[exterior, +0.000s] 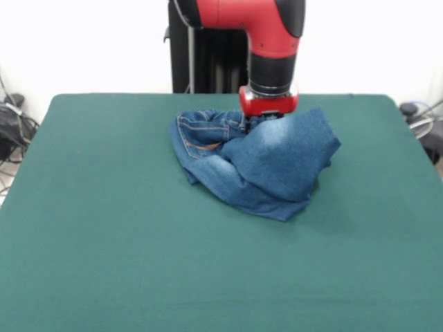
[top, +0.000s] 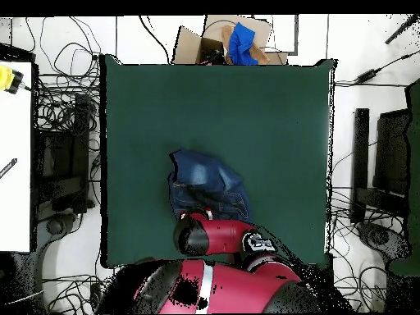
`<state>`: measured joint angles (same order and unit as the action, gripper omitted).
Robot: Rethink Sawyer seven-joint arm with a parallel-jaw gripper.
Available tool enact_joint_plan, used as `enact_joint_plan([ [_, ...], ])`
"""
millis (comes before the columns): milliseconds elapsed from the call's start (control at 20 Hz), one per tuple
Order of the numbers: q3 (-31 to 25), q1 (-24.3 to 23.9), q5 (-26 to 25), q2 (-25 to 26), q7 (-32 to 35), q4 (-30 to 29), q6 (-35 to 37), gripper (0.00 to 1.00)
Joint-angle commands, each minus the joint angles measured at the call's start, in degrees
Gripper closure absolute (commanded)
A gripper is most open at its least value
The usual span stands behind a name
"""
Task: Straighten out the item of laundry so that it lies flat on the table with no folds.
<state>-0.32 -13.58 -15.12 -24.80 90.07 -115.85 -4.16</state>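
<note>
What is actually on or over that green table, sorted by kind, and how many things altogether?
Jeans: 1, crumpled in a heap
Robot arm: 1, its gripper down at the jeans
Total: 2

the jeans (exterior: 252, 162) lie bunched on the table (exterior: 104, 263), with the gripper (exterior: 266, 117) down on their far edge.

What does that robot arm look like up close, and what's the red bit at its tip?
The arm is thick and rounded, glossy red with black joint sections, like a bent pipe. A black cylindrical wrist leads to a boxy red claw mount; its fingers are hidden against the jeans. From overhead, a small white marking shows on a black section. No loose cables show on it.
</note>
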Motion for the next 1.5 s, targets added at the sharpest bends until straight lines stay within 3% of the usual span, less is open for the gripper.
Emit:
enact_joint_plan([
  [50, -3.5, 0.9, 0.6, 12.2, 6.9, 13.2, -3.1, 0.0],
  [700, -3.2, 0.9, 0.7, 11.3, 7.4, 12.3, -3.6, 0.0],
  [750, -3.6, 0.5, 0.5, 11.3, 7.3, 12.2, -3.4, 1.0],
  [1500, -4.2, 0.3, -0.5, 11.5, 6.7, 13.1, -3.4, 1.0],
])
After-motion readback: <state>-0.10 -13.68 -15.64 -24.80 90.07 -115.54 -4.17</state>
